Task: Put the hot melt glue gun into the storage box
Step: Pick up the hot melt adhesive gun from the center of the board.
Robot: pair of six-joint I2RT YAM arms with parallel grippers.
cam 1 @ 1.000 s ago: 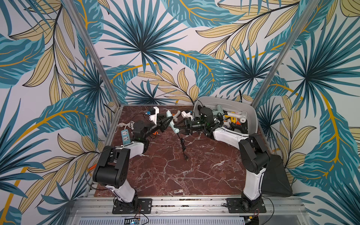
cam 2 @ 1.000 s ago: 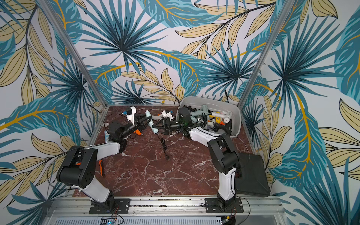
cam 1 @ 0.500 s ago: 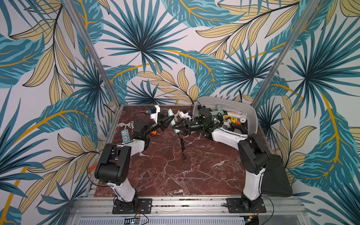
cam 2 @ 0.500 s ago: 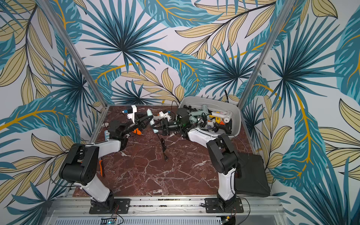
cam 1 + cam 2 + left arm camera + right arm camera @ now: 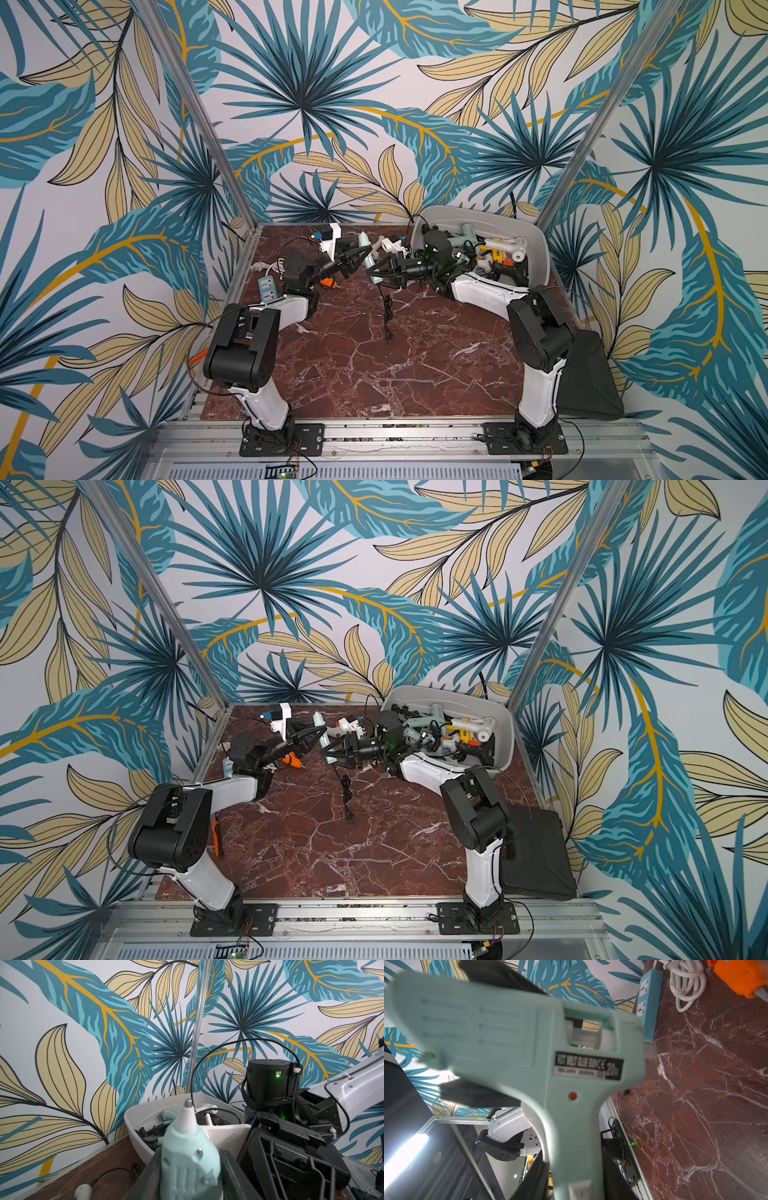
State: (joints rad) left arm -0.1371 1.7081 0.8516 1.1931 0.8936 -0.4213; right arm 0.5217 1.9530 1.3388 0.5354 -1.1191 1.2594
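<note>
The hot melt glue gun (image 5: pixel 368 261) (image 5: pixel 322 738) is mint green and hangs above the table's back middle, its black cord (image 5: pixel 387 309) trailing down to the marble. My left gripper (image 5: pixel 358 254) (image 5: pixel 190 1156) is shut on its barrel, with the nozzle pointing up. My right gripper (image 5: pixel 375 275) (image 5: pixel 573 1176) reaches in from the box side, and its two fingers press against the handle (image 5: pixel 571 1147). The storage box (image 5: pixel 537 245) (image 5: pixel 505 729) is a light grey tub at the back right holding several other glue guns and cords.
A blue power strip (image 5: pixel 268 286) (image 5: pixel 648 1001) with a white cable (image 5: pixel 685 985) lies at the back left. An orange glue gun (image 5: pixel 328 283) lies under my left wrist. White mounts sit on my two wrists. A black case (image 5: pixel 586 374) lies off the table's right edge.
My right gripper's fingers have narrowed onto the glue gun's handle. The left gripper kept its hold on the barrel and shifted slightly toward the back.
</note>
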